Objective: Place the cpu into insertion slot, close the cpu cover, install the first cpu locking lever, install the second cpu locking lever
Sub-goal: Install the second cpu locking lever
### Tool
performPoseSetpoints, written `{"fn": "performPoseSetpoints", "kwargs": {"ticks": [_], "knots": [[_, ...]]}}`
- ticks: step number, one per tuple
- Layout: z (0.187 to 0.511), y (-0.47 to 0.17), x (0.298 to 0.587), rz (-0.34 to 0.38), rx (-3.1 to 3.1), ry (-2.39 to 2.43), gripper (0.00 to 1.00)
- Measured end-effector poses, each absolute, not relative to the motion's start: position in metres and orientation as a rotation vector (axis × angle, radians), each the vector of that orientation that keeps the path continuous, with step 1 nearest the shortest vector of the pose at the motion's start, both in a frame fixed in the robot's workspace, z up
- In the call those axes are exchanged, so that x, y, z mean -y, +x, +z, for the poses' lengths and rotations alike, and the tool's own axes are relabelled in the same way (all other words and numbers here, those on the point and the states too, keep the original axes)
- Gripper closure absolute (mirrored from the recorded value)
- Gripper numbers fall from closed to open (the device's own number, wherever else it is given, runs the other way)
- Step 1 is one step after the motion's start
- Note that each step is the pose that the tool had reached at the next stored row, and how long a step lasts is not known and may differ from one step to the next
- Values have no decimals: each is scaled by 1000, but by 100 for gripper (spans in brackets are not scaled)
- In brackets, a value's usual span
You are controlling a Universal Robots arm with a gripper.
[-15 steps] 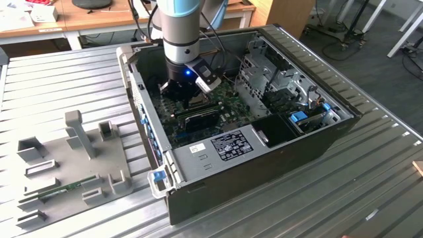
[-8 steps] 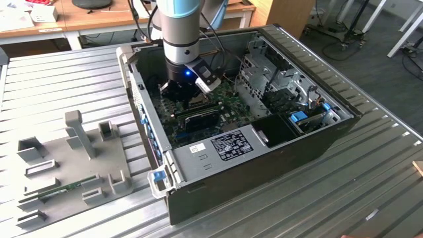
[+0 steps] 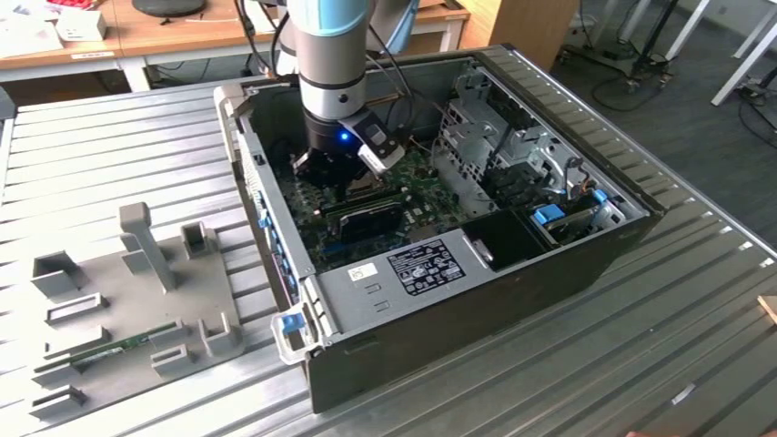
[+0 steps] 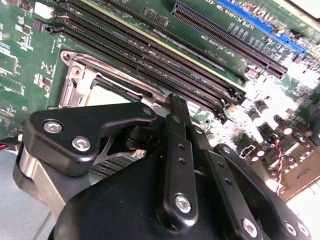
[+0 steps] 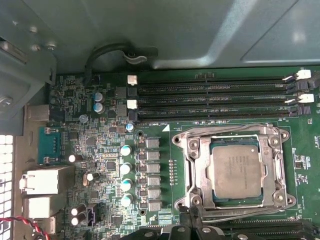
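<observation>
The cpu [image 5: 237,172], a flat square chip with a dull grey metallic top, is seated in the insertion slot [image 5: 197,172], and the silvery cpu cover [image 5: 272,172] is laid flat around it on the green motherboard [image 5: 160,150]. The black gripper [image 5: 192,220] is seen at the socket's edge nearest the long black memory slots [image 4: 150,55]; its fingers are closed.

My black gripper [image 4: 172,107] hangs over a green motherboard [image 5: 75,145] with black memory slots [image 5: 210,100], a silvery cpu cover [image 5: 192,167] and a dull grey cpu [image 5: 236,172].
</observation>
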State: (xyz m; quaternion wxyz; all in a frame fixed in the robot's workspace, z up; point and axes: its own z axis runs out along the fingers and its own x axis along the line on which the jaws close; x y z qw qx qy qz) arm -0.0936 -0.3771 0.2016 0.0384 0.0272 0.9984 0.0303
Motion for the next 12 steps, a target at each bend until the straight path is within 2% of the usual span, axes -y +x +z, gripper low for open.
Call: {"fn": "performPoseSetpoints", "kwargs": {"ticks": [4,12], "knots": [[200,-94,377,121,-3062,85,89],[196,-94,377,130,-3061,85,89]]}}
